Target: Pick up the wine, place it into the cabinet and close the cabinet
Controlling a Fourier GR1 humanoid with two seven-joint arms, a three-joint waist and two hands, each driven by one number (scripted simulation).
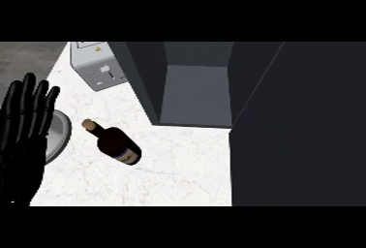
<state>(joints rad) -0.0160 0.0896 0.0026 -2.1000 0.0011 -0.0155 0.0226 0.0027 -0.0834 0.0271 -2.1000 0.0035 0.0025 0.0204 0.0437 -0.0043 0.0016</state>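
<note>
Wine (114,144): dark bottle, corked, set on the counter (178,164) between a plate (61,133) and the open cabinet (196,97), untouched. Judged rigid, heavy, smooth, breakable; best taken round the wide body. Left hand (25,126) held flat, fingers straight, holding nothing. Right hand unseen.

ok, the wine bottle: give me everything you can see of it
The wine bottle is dark, nearly black, glass by the look, with a tan cork-like top at its narrow neck and a pale label near its wide base. Seen from above, it stands on the white marbled counter, its top toward the upper left of the view. No hand touches it. The open left hand shows at the left edge, apart from it. The open cabinet lies to its upper right.
</note>
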